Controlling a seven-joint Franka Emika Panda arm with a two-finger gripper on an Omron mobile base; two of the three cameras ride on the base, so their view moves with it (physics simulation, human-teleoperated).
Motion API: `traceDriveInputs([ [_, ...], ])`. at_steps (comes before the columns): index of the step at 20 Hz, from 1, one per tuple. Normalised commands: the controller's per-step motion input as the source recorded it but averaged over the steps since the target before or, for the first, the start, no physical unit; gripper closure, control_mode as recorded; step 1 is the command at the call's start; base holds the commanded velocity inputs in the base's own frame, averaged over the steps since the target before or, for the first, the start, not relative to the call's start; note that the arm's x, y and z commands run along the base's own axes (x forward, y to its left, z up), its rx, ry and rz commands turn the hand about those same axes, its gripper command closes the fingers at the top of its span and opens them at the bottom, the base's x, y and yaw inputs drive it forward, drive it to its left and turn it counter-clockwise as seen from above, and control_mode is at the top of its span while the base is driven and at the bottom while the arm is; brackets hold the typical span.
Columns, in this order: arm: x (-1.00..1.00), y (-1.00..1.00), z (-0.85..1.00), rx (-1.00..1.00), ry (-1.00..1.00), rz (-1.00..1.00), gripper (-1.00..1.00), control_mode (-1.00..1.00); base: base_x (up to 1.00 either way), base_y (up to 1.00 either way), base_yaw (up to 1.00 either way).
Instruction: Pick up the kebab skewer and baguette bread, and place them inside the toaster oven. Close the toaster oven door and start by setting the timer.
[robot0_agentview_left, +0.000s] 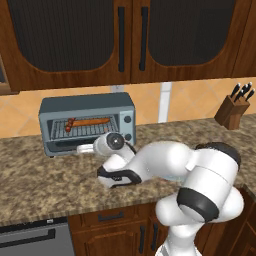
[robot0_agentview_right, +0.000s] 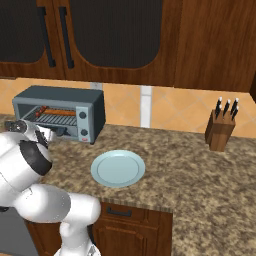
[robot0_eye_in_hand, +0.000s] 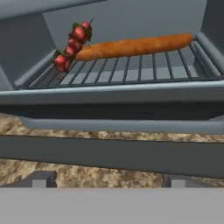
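My gripper (robot0_eye_in_hand: 105, 181) stands wide and empty; I judge the grey-framed, dark-glass toaster oven door (robot0_eye_in_hand: 109, 155) stiff and light, best pushed up from its front edge.

The arm (robot0_agentview_left: 165, 162) is glossy white, built of rounded, bulging segments. Black bands ring its joints, widest at the big elbow. A black panel sits beside the wrist. The wrist is a pale cylinder with a dark round cap.

kebab skewer (robot0_eye_in_hand: 71, 46): dark red chunks | baguette bread (robot0_eye_in_hand: 133, 46): orange-brown | toaster oven (robot0_agentview_left: 87, 103): blue-grey | plate (robot0_agentview_right: 118, 168): pale blue
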Motion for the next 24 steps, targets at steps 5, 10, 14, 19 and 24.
traceDriveInputs([
  [5, 0.47, -0.20, 0.56, 0.07, 0.05, 0.00, -1.00, -1.00, 0.00, 0.00, 0.00],
  [10, 0.59, -0.16, 0.26, 0.03, 0.00, 0.00, -1.00, -1.00, 0.00, 0.00, 0.00],
  [14, 0.58, -0.13, 0.07, 0.00, 0.03, 0.00, -1.00, -1.00, 0.00, 0.00, 0.00],
  [19, 0.58, -0.05, -0.01, 0.00, 0.13, 0.00, -1.00, -1.00, 0.00, 0.00, 0.00],
  [24, 0.48, -0.01, -0.23, 0.00, 0.21, 0.00, -1.00, -1.00, 0.00, 0.00, 0.00],
])
